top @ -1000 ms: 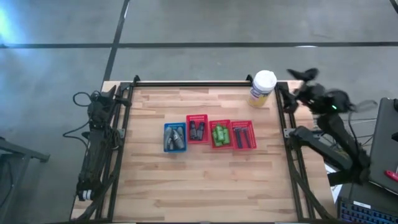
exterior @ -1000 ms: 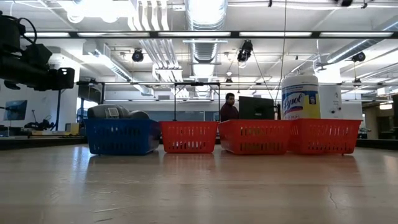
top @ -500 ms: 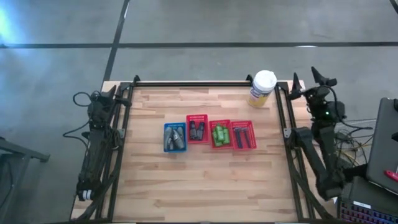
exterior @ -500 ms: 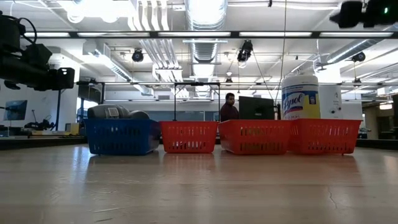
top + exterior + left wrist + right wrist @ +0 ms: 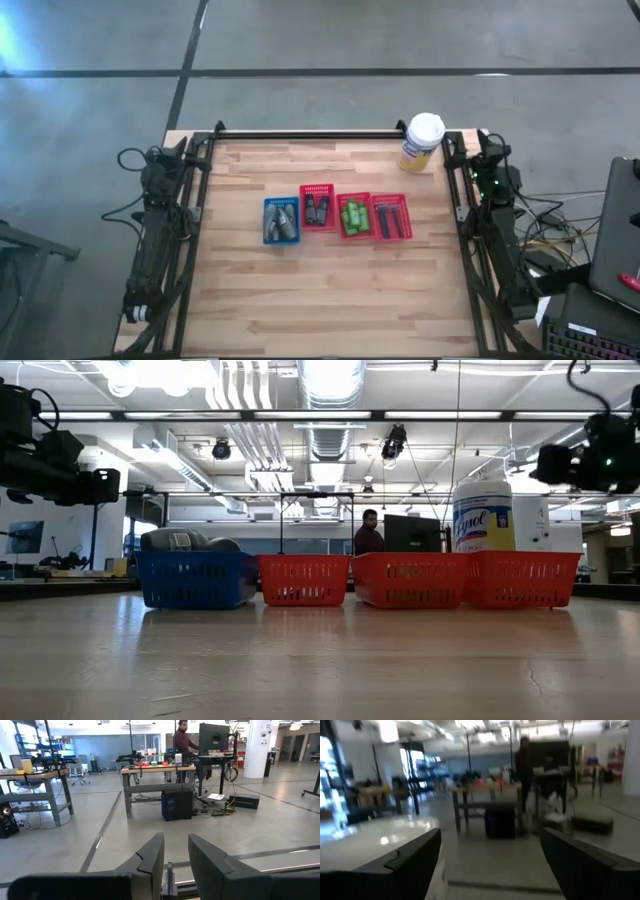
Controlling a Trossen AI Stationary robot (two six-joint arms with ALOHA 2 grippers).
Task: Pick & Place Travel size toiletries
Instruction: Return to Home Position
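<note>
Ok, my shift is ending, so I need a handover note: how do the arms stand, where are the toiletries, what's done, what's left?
Left arm: folded at the left edge of the table, jaws a little apart, empty.
Right arm: folded along the right edge, jaws wide open, empty.
Grey bottles in the blue tray; dark packs, green bottles and razors each in one of the red trays.
Done: every toiletry in view sits in a tray. Left: nothing visible to sort.
</note>
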